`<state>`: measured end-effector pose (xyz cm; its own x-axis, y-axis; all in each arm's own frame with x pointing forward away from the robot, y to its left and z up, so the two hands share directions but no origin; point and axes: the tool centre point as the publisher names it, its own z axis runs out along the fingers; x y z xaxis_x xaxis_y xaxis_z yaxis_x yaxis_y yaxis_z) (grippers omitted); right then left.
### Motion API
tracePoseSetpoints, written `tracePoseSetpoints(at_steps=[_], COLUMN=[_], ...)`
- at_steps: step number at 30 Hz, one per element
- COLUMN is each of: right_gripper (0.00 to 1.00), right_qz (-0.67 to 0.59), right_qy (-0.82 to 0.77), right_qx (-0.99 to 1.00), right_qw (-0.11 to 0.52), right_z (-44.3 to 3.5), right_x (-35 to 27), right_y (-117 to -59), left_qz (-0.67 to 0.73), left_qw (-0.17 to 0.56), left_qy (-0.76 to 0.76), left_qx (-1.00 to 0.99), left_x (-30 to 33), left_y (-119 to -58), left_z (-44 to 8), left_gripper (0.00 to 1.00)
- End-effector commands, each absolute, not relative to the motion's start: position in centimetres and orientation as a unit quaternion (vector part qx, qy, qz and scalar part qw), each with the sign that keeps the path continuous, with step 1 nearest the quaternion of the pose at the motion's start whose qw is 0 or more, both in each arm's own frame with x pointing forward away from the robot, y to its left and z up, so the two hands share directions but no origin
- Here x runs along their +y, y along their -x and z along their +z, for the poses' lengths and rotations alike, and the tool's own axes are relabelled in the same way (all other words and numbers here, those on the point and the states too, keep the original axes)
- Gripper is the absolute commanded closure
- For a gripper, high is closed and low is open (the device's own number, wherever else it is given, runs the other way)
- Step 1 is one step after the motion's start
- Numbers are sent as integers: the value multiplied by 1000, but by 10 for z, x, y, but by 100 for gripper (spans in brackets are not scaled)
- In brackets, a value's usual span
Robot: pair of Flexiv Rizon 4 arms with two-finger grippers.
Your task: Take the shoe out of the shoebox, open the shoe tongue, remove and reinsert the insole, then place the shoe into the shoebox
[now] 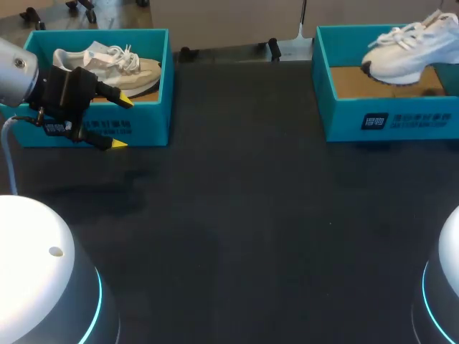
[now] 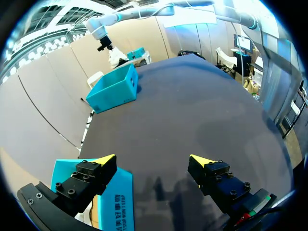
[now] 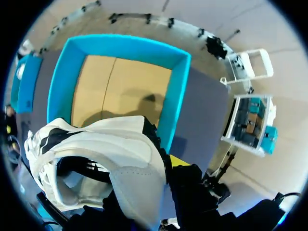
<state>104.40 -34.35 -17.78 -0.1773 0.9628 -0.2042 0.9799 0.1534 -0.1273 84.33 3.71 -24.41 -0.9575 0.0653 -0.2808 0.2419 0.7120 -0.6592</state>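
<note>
A white shoe hangs tilted over the right teal shoebox, toe down toward the box's cardboard floor. In the right wrist view my right gripper is shut on the white shoe at its collar. One yellow tip shows beside the shoe and the other is hidden behind it. The open box lies below. My left gripper stands open just in front of the left teal shoebox, which holds a beige shoe. Nothing is between the fingers of the left gripper.
The black tabletop stretches between the two boxes. In the left wrist view the left shoebox is under one finger. Far ahead across the table is the right shoebox.
</note>
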Motion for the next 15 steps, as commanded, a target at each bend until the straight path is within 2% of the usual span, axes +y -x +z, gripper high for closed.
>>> tracePoseSetpoints(at_steps=[1,15], right_gripper=[100,100], right_qz=[-118,-116], right_qy=[-650,-680], right_qx=[750,724], right_qw=[30,35], right_z=[-175,-176], right_x=[-345,-349], right_y=[-1052,-1049], left_qz=[-369,-369], left_qw=[119,119], left_qy=[-84,-84], left_qx=[918,918], left_x=[37,37], left_y=[-843,-843], left_z=[-244,-244], left_gripper=[0,0])
